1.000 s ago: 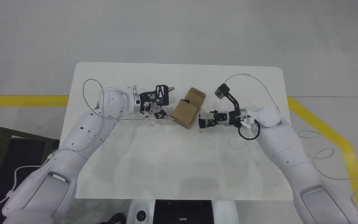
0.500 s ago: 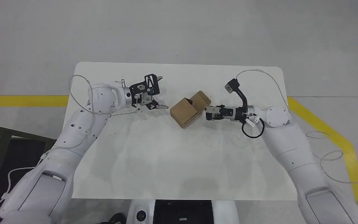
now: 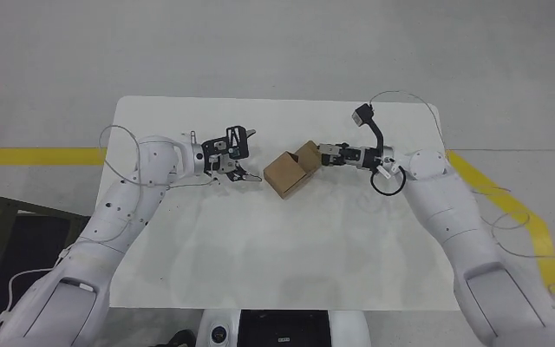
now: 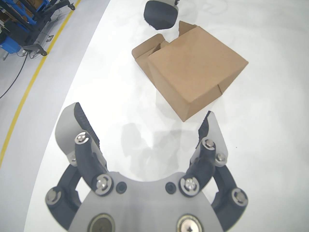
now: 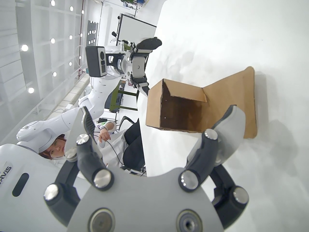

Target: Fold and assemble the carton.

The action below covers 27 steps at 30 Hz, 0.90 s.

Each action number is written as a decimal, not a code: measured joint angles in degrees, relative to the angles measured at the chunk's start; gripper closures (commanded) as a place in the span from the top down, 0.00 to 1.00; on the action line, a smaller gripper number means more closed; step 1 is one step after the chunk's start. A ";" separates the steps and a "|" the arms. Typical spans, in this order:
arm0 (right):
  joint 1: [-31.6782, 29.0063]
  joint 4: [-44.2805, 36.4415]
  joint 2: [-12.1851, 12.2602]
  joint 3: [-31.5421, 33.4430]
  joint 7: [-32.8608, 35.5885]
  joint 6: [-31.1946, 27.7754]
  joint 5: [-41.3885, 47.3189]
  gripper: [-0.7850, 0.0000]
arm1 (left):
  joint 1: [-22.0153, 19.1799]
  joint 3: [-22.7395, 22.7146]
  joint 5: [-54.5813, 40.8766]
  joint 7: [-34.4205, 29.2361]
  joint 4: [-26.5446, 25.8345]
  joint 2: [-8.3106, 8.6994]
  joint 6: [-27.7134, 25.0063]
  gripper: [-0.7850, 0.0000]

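Note:
A brown carton (image 3: 288, 172) lies on its side in the middle of the white table (image 3: 260, 252). In the left wrist view its closed end (image 4: 193, 71) faces my left gripper (image 4: 142, 117), which is open and a short way off. The same gripper sits left of the carton in the top view (image 3: 250, 156). The carton's open end (image 5: 178, 109) faces my right gripper (image 5: 158, 114), which is open, with one finger above the flap (image 5: 241, 97) lying flat on the table. Seen from above, the right gripper (image 3: 323, 154) is at the carton's far right corner.
The table's far edge (image 3: 277, 99) runs behind both arms. A yellow floor line (image 3: 52, 156) passes on either side of the table. Bare tabletop lies in front of the carton.
My left gripper has backed away from the carton to the left. My right gripper has shifted from the carton's near right side toward its far right corner. The carton has turned a little clockwise.

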 measured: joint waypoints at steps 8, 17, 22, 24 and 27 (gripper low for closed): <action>-0.06 -0.75 -0.26 -3.05 2.32 2.31 3.46 1.00 | 3.25 -1.92 -0.58 -2.70 -5.06 1.15 -2.38 1.00; -3.18 -5.54 0.96 -4.13 3.83 3.83 5.88 1.00 | 6.10 -2.08 -2.49 -6.06 -8.83 1.47 -2.84 1.00; -5.29 -8.26 1.65 -4.20 4.04 4.04 6.69 1.00 | 6.73 -1.48 -3.28 -6.93 -9.37 1.64 -3.00 1.00; -6.03 -9.18 1.98 -4.02 3.83 3.83 6.77 1.00 | 6.53 -1.34 -4.04 -7.01 -9.00 1.63 -2.89 1.00; -6.62 -10.18 2.42 -3.74 3.73 3.73 6.53 1.00 | 5.53 -0.89 -5.05 -7.26 -7.58 1.25 -1.98 1.00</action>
